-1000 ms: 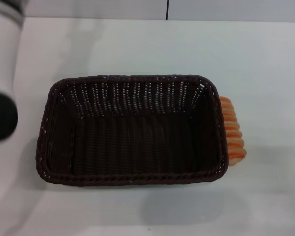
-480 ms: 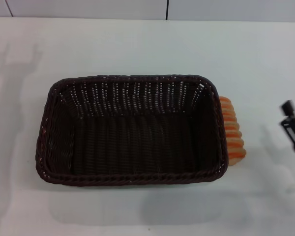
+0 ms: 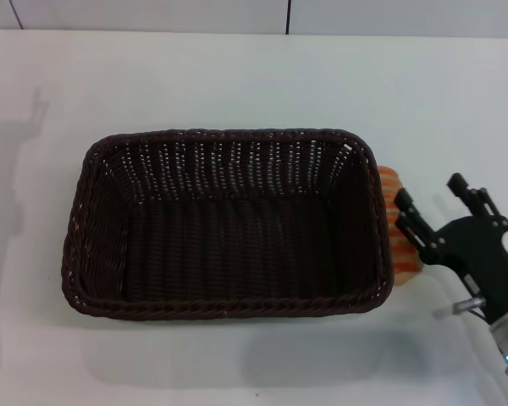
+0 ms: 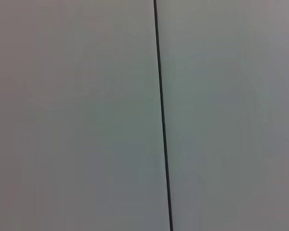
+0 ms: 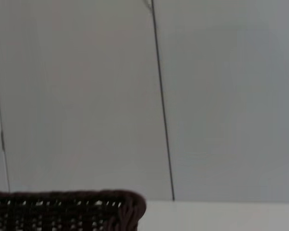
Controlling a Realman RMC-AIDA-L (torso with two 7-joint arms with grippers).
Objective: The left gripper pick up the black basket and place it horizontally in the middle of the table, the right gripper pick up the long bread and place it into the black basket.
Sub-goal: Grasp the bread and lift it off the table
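The black basket (image 3: 224, 224) lies lengthwise across the middle of the white table (image 3: 237, 76), open side up and empty. The long bread (image 3: 400, 228) lies on the table against the basket's right end, mostly hidden by the rim. My right gripper (image 3: 430, 196) has its fingers spread open and hovers just right of the bread, one finger over it, holding nothing. The basket's rim also shows in the right wrist view (image 5: 67, 209). My left gripper is out of view; only its shadow falls on the table's left side.
A pale wall with a dark vertical seam (image 3: 288, 15) stands behind the table's far edge. The left wrist view shows only that wall and seam (image 4: 161, 115).
The left arm has withdrawn out of view at the left. My right gripper has come in from the right edge and moved left to beside the bread.
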